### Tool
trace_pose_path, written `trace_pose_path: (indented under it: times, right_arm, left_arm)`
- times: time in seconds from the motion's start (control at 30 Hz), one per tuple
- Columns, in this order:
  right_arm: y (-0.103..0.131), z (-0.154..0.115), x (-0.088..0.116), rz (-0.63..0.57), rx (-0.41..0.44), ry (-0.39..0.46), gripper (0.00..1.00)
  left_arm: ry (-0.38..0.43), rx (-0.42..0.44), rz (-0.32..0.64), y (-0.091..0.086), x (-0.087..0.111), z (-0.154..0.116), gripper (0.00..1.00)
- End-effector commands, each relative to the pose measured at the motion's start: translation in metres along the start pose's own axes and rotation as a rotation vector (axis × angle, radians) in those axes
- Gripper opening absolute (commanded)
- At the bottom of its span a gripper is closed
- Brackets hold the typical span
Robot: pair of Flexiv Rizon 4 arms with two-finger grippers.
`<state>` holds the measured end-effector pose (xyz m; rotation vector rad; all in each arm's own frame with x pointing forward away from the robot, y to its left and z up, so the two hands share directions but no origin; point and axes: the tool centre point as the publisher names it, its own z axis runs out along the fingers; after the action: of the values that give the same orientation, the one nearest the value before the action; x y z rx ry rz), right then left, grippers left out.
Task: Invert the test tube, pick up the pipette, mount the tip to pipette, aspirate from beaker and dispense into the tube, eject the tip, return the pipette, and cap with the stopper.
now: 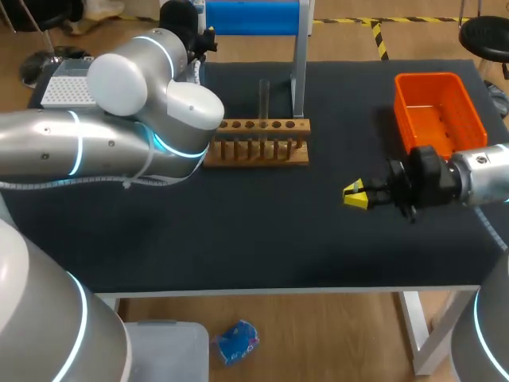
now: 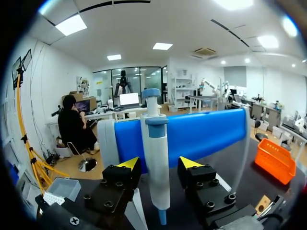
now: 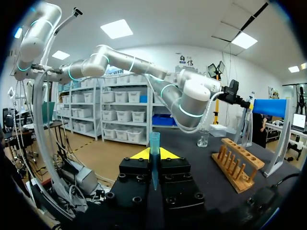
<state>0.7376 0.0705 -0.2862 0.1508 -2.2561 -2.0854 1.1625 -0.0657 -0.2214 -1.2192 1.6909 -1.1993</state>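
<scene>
Taking the black table as a clock face seen from above, the left arm comes in at 9 o'clock and bends back toward 11, covering much of that side. The right arm enters at 3 o'clock and lies level, pointing toward the centre. The blue stand is at 12 o'clock on the far edge. The orange bin sits at 2 o'clock, well apart from the rest. The wooden rack lies just short of the stand, a little toward 12 from the centre. The tip box is at 10 o'clock, behind the left arm.

The pipette hangs upright on the stand, between the fingers of the left gripper; its jaws stand apart, a gap showing on each side of the pipette. The tube stands upright in the rack, near its middle. From the right wrist, the beaker sits ahead of the gripper, beyond the rack's far end. The right gripper, between centre and 3 o'clock, has its jaws closed on a blue tip that stands up between them
</scene>
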Motion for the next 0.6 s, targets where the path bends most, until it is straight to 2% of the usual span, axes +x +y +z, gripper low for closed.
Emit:
trace_pose_path:
  times: [0.03,0.27,0.6]
  right_arm:
    - [0.0005,-0.0005,0.0008,0.0,0.002,0.0,0.0]
    - [0.0005,-0.0005,0.0008,0.0,0.002,0.0,0.0]
    - [0.0005,-0.0005,0.0008,0.0,0.002,0.0,0.0]
  left_arm:
    - [-0.011,0.003,-0.002,0.0032,0.0014,0.0084,0.47]
    - [-0.032,-0.005,-0.008,0.0045,0.0015,0.0114,0.42]
    - [-0.062,-0.014,-0.03,0.0056,0.0014,0.0136,0.43]
